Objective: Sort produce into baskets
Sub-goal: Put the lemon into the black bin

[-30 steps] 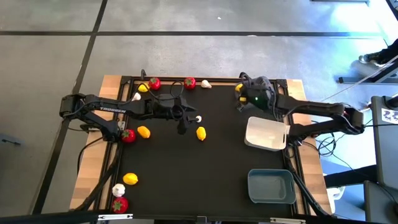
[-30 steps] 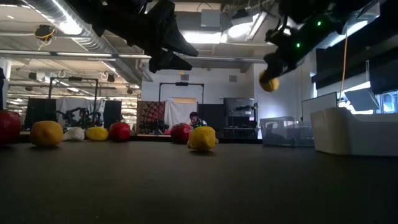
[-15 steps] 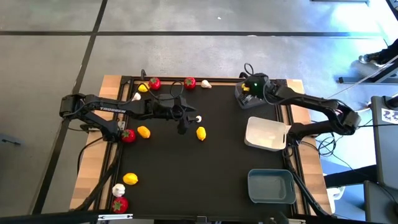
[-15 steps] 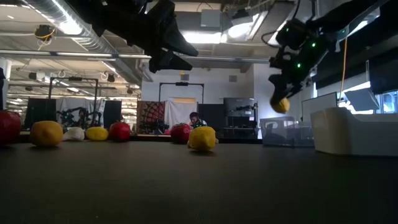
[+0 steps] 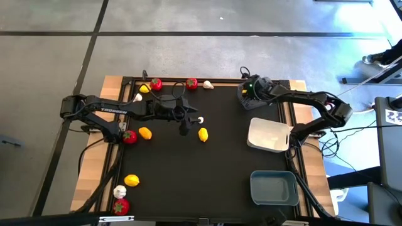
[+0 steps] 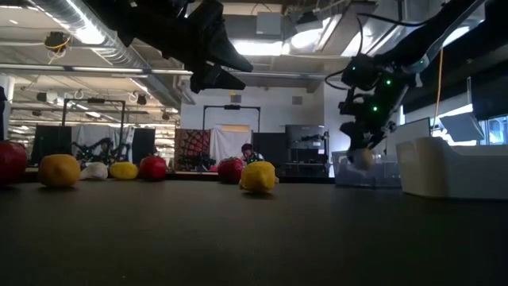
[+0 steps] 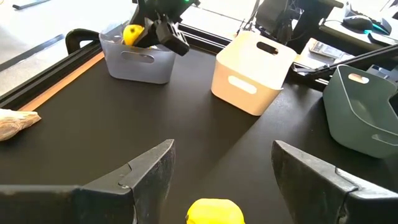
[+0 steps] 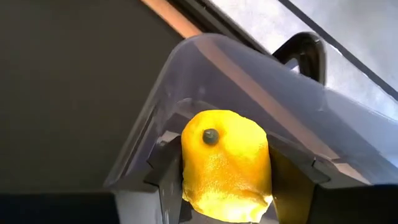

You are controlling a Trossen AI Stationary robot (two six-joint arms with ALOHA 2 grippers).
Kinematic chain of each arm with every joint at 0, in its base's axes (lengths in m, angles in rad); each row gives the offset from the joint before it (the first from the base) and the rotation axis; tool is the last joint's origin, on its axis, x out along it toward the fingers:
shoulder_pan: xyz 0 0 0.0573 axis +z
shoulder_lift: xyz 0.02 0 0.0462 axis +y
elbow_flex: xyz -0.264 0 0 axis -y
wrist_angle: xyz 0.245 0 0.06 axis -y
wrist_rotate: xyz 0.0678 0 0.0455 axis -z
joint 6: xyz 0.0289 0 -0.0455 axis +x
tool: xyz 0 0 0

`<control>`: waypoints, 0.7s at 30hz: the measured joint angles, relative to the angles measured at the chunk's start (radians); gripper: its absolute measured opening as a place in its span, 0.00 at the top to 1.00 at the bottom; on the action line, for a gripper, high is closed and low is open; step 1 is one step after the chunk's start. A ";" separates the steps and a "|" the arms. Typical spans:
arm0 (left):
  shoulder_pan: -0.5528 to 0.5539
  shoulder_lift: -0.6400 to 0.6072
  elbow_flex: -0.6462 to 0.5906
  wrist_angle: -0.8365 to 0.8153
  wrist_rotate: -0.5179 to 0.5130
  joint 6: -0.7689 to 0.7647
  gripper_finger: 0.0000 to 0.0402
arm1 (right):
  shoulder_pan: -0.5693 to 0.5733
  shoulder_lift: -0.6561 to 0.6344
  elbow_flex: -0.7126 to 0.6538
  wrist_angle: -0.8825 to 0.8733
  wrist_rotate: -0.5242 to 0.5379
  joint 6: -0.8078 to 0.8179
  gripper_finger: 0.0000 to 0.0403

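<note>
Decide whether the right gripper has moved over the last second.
Yes. The right gripper, shut on a lemon, has come down beside the white basket, into the grey basket.

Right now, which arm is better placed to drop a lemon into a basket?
The right. Its gripper is shut on a lemon right at the rim of the pale grey basket. The left gripper hangs open and empty mid-table.

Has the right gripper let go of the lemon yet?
No. The right gripper is shut on the lemon, just over the grey basket.
</note>
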 joint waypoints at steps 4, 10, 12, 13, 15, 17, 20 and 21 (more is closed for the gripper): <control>0.000 0.000 0.000 0.000 0.000 0.000 0.35 | 0.000 0.022 0.000 0.007 0.005 0.000 0.55; 0.000 0.000 0.000 0.000 0.000 0.000 0.35 | 0.000 0.024 0.000 0.011 0.014 0.000 0.55; 0.000 0.000 0.000 0.000 0.000 0.000 0.35 | 0.000 0.025 0.000 0.014 0.016 0.000 0.55; 0.000 0.000 0.000 0.000 0.000 0.000 0.35 | 0.000 0.025 0.000 0.014 0.010 -0.002 0.55; 0.000 0.000 0.000 0.000 0.000 0.000 0.35 | 0.000 0.025 0.000 0.014 -0.002 -0.006 0.55; 0.000 0.000 0.000 0.000 0.000 0.000 0.35 | 0.000 0.025 0.000 0.014 -0.008 -0.007 0.52; 0.000 0.000 0.000 0.000 0.000 0.000 0.35 | 0.000 0.025 0.000 0.015 -0.008 -0.007 0.44; 0.000 0.000 0.000 0.000 0.000 0.000 0.35 | 0.000 0.025 0.000 0.016 -0.008 -0.007 0.41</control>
